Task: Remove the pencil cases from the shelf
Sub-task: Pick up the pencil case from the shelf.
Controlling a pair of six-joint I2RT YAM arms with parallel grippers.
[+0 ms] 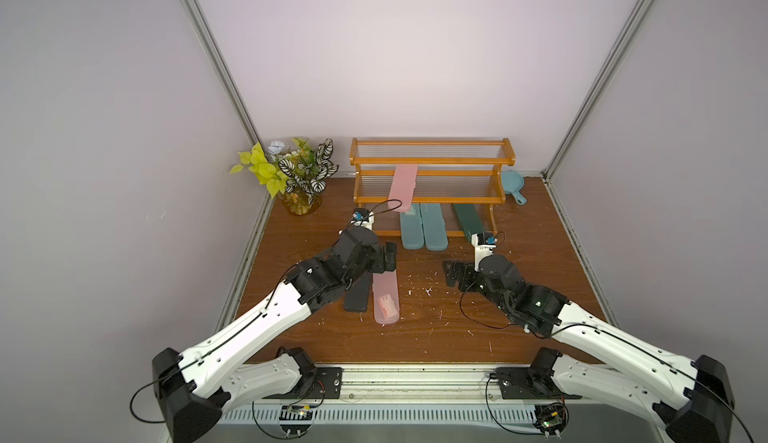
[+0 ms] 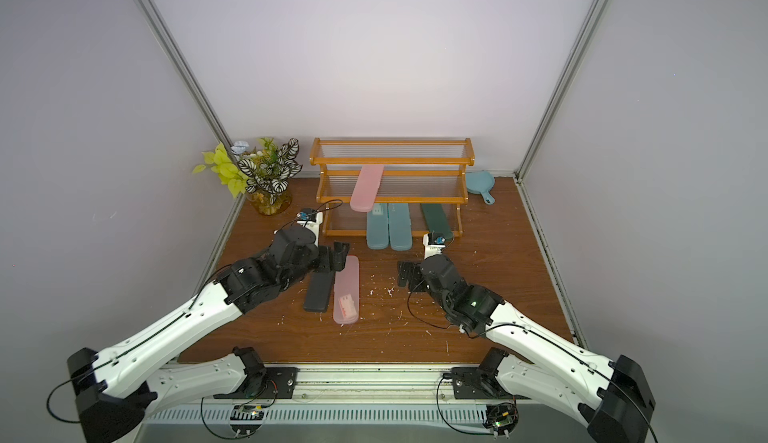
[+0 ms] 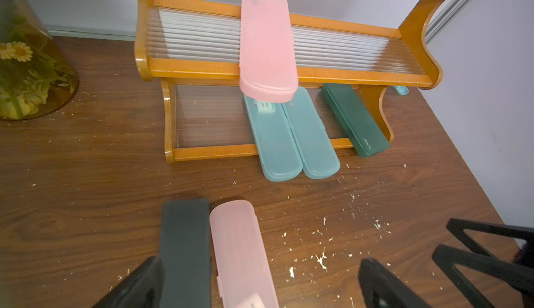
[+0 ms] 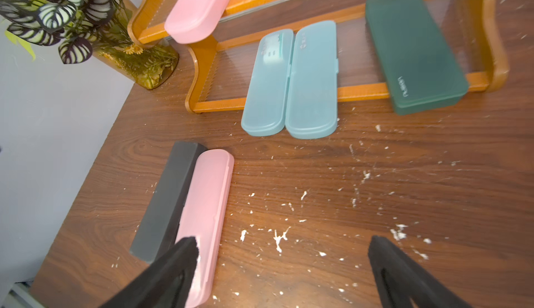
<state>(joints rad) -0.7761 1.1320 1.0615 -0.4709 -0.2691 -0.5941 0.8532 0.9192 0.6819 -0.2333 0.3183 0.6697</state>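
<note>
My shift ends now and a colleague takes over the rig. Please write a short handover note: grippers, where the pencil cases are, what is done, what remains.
Left gripper: open, empty, above the black case and the pale pink case.
Right gripper: open, empty, over bare table.
Done: the black case and that pale pink case lie side by side on the table, off the shelf.
Left: the second pale pink case on the middle tier, overhanging its front; two teal cases and the dark green case on the bottom tier, sticking out over the front rail.
</note>
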